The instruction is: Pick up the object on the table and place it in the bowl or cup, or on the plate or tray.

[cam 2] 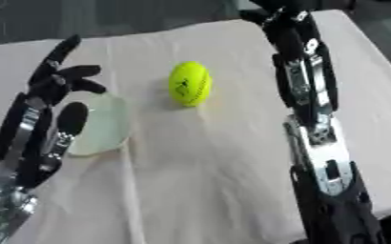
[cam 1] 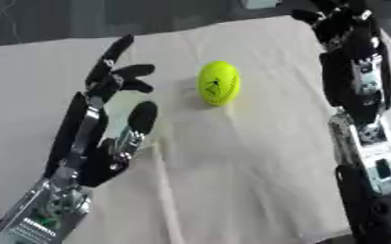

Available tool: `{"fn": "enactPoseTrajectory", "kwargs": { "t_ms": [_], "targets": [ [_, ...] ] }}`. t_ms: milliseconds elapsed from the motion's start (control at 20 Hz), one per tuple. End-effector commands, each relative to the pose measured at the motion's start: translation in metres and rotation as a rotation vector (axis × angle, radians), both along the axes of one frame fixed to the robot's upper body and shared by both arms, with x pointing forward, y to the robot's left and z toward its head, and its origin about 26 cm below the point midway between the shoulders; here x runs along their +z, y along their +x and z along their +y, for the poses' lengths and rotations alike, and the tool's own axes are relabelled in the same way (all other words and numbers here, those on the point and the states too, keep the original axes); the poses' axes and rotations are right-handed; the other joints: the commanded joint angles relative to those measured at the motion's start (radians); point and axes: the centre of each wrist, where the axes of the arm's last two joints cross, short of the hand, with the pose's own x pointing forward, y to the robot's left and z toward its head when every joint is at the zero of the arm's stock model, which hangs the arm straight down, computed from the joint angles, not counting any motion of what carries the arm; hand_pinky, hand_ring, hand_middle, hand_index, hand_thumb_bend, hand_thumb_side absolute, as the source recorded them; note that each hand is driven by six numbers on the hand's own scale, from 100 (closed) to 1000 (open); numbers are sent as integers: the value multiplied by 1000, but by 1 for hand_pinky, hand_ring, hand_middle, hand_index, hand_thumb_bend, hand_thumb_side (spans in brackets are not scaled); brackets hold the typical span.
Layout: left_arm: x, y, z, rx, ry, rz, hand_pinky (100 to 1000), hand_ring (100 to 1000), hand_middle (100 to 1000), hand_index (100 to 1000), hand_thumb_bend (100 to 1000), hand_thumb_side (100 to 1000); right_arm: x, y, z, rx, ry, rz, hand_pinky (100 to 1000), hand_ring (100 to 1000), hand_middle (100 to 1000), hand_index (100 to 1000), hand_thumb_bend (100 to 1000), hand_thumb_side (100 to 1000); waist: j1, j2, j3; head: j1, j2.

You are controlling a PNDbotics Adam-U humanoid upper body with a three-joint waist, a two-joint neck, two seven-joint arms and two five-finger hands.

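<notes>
A yellow-green ball (cam 1: 218, 83) lies on the cloth-covered table (cam 1: 257, 157), between the two arms and untouched. The left hand (cam 1: 115, 81) stands beside it, fingers spread and mostly straight, holding nothing, above a pale dish (cam 2: 103, 125). The right hand (cam 2: 270, 12) reaches past the ball at the table's far edge; I cannot tell how its fingers stand.

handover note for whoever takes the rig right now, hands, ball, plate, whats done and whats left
Left hand: open, fingers up, empty, left of the ball.
Right hand: far right edge of the table, holding nothing; its fingers cannot be made out.
Yellow ball: on the cloth mid-table, untouched.
Pale plate: beside the left hand, nothing on it, seen best in the right eye view.
Done: nothing yet.
Left: grasp the ball and set it on the plate.
</notes>
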Motion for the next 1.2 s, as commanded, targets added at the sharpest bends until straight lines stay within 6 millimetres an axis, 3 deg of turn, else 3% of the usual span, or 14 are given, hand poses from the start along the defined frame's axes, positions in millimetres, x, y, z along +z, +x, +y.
{"fn": "enactPoseTrajectory", "kwargs": {
  "t_ms": [50,650,1000,1200],
  "targets": [
    [11,-1,-5,-12,-23,-42,724,679,1000,829,363,1000,8,-3,1,13,-6,-27,837,914,917,963,100,831,4,-10,-7,20,-26],
    [32,3,-6,-10,135,-5,801,735,1000,901,403,1000,8,-5,3,31,-23,-19,842,917,917,967,100,839,47,-5,-46,33,-46],
    [60,10,9,145,477,55,852,802,1000,961,380,1000,7,-7,2,32,-28,-7,844,918,917,968,100,841,62,-9,-54,28,-45],
    [81,12,14,251,675,64,1000,910,1000,986,381,1000,5,-7,1,32,-32,1,844,919,918,969,100,842,68,-14,-55,26,-43]
  ]
}}
